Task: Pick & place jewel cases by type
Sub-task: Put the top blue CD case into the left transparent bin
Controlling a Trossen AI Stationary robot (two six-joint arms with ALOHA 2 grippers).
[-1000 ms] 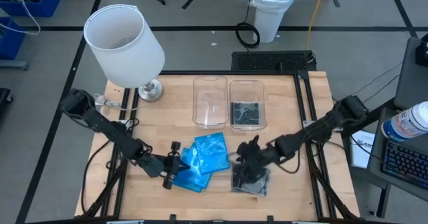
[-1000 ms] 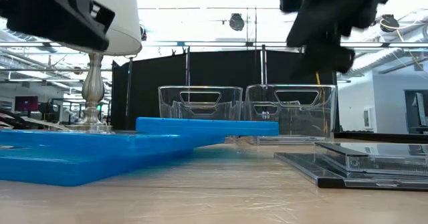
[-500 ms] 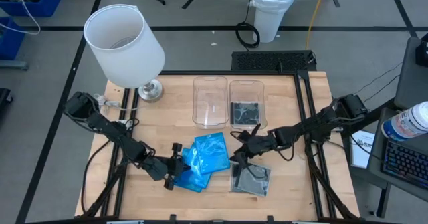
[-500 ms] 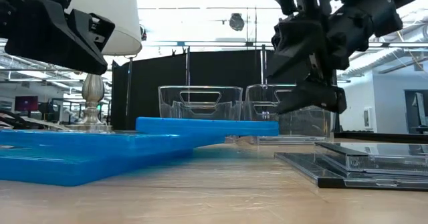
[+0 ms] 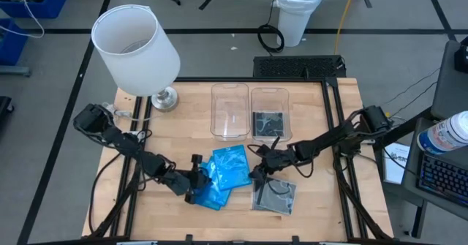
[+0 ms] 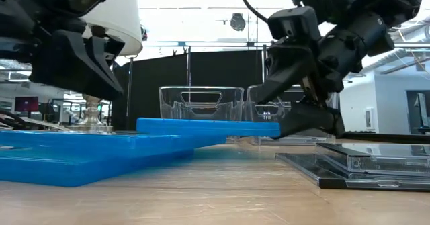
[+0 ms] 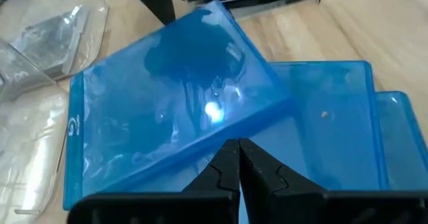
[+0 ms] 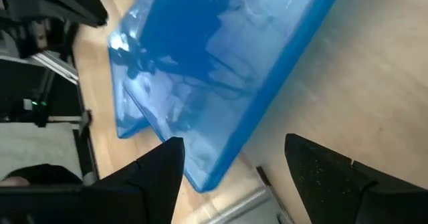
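Three bright blue jewel cases (image 5: 223, 175) lie overlapped at the table's near middle, the top one (image 7: 167, 103) resting tilted on the two below. Dark jewel cases (image 5: 274, 196) are stacked to their right. My left gripper (image 5: 196, 188) is shut and hovers just above the blue pile's left side (image 7: 237, 144). My right gripper (image 5: 257, 173) is open at the top blue case's right edge, and a corner of that case (image 8: 214, 174) lies between its fingers (image 8: 160, 167). My right gripper comes slanting down from the table's right at the top blue case's right end (image 6: 272, 127). Its lower finger (image 6: 309, 123) stands right at that end, and I cannot tell whether it touches.
Two clear bins stand side by side at the far middle. The left bin (image 5: 229, 91) holds nothing, the right bin (image 5: 270, 93) holds a dark case (image 5: 268, 122). A lamp (image 5: 139, 51) with a white shade stands at the far left corner.
My right gripper has come down and toward the table's left, from above the dark stack to the top blue case's right edge, rolling as it went. My left gripper has sunk a little toward the blue pile. The cases have kept still.
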